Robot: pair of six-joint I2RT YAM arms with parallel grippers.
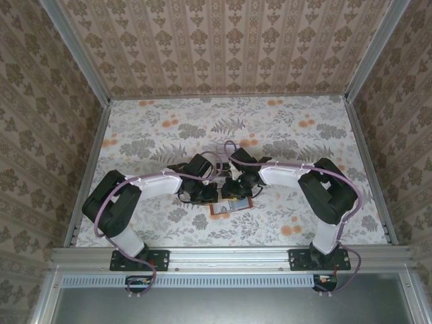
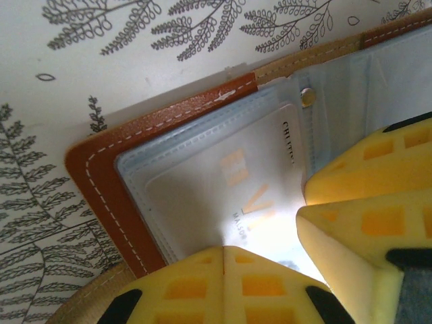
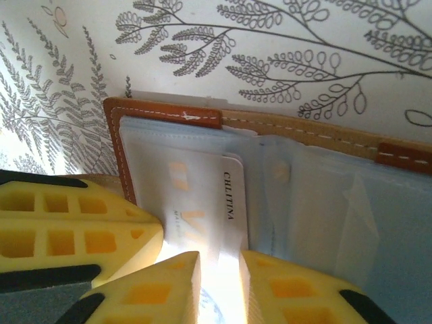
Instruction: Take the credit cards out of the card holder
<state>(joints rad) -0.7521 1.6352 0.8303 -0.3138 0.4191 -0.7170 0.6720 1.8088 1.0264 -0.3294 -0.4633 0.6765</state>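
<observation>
Your left gripper (image 2: 225, 260) was closed, fingers together, tips down on the open card holder (image 2: 101, 175) as if to pin it. Your right gripper (image 3: 219, 270) stood narrowly apart astride a credit card (image 3: 231, 196) protruding from its pocket; whether it pinched could not be told. Step judged: extraction. Your next move needed a firm pinch and a straight pull. The holder lay between both arms on the fern-print table (image 1: 290, 128), wallpapered walls (image 1: 223, 40) around
</observation>
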